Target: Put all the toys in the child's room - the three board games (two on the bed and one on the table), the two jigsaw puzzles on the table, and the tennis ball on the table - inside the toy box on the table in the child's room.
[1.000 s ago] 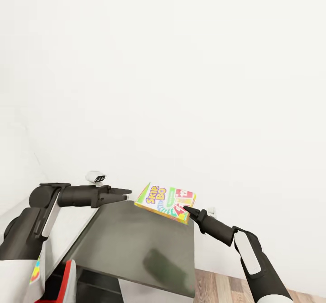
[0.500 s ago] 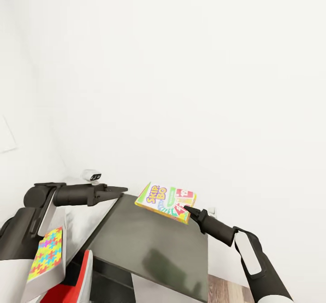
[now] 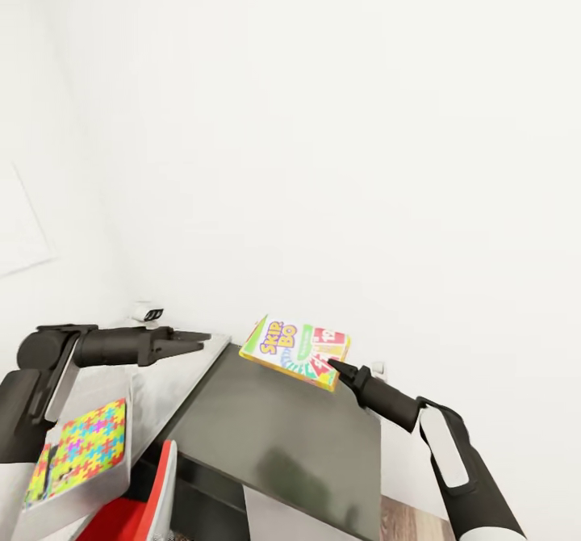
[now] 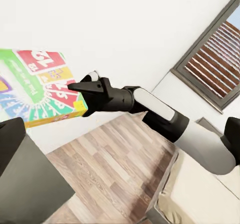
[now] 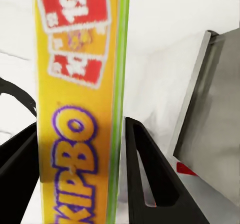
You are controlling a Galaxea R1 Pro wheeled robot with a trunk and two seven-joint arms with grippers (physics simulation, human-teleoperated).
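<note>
A flat board game (image 3: 296, 349) with green edges and the words SKIP-BO on its lid is held in the air by the right gripper (image 3: 333, 366), above the far edge of the dark grey corner section (image 3: 274, 436) of the table. In the right wrist view the box (image 5: 80, 103) is seen edge-on between the two black fingers (image 5: 145, 174), which are pressed on its two faces; the lower part of the box is cut off by the frame there. In the left wrist view the right gripper (image 4: 80, 87) is seen clamped on the corner of the same box (image 4: 37, 83), whose left part is out of the frame, and wooden floor (image 4: 110, 169) is seen below.

The left gripper (image 3: 198, 337) is stretched out over the light grey table top (image 3: 173, 371), well apart from the box. Its fingers are seen from the side and are wide apart with nothing between them.

A yellow jigsaw puzzle (image 3: 81, 448) with many-coloured pieces lies flat on the light grey part of the table, partly hidden under the left arm (image 3: 40, 387). A red object (image 3: 133, 517) is cut off at the lower edge. A small white camera is mounted on the left arm's wrist
</note>
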